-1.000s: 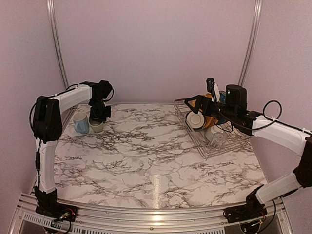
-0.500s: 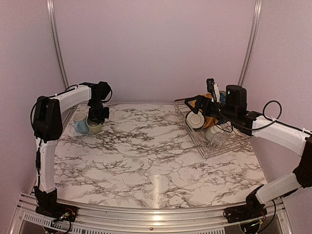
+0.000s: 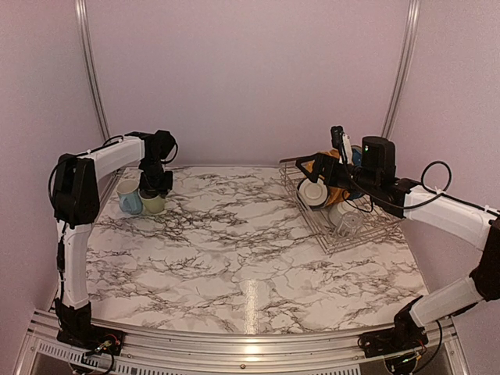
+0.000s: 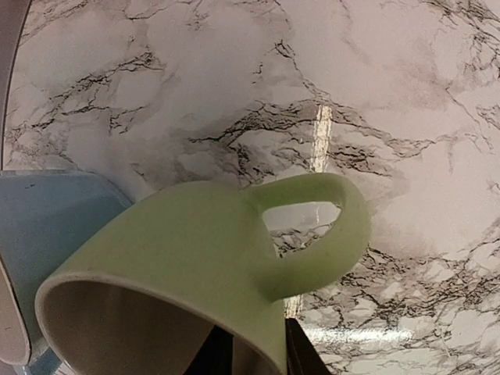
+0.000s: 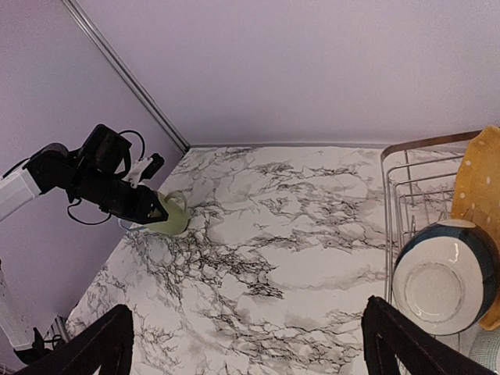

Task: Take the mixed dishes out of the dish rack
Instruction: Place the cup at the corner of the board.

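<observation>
My left gripper is at the far left of the table, opening at the rim wall of the pale-green mug, one finger inside and one outside. The pale-green mug is right beside the light-blue mug, which fills the left edge of the left wrist view. My right gripper hangs open and empty over the left end of the dish rack. The rack holds a mustard-yellow plate, a white bowl on edge and a clear glass.
The marble table is walled in by pink panels at the back and sides. The left wall stands close behind the two mugs. The rack's wire rim lies below my right gripper.
My left gripper has carried the pale-green mug a little to the left and back, closer to the light-blue mug. The right arm has not moved.
</observation>
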Motion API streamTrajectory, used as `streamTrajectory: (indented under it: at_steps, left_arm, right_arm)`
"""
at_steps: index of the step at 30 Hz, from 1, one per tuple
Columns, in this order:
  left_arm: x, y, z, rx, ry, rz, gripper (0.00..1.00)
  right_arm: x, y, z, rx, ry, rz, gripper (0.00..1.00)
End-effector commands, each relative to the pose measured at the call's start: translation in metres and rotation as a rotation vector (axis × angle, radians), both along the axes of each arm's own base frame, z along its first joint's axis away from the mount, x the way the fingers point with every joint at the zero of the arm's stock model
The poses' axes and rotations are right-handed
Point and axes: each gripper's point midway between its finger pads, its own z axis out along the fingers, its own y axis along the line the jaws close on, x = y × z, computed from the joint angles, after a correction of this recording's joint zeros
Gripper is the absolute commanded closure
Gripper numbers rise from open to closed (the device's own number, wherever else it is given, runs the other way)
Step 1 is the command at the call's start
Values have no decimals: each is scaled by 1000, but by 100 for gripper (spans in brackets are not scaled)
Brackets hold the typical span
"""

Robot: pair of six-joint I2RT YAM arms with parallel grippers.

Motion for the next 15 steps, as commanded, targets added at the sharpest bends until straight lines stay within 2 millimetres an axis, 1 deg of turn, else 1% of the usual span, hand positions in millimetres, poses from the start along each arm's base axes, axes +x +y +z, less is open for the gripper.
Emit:
streamTrajectory:
  at_steps: [1,4,7,15]
  left_arm:
    - [1,1,19,-7,-28,-4,74]
    - [3,2,34,-6,-61,-7,67]
    - [5,2,45,-11,-85,-14,63]
    - [4,-1,77,-39,-143,-24,60]
  right_arm:
    - [0,-1,4,18,-11,-3,2]
    - [0,0,3,17,-9,-2,2]
    - [1,0,3,15,-5,-2,2]
    - [2,-4,1,-23,-4,-18,2]
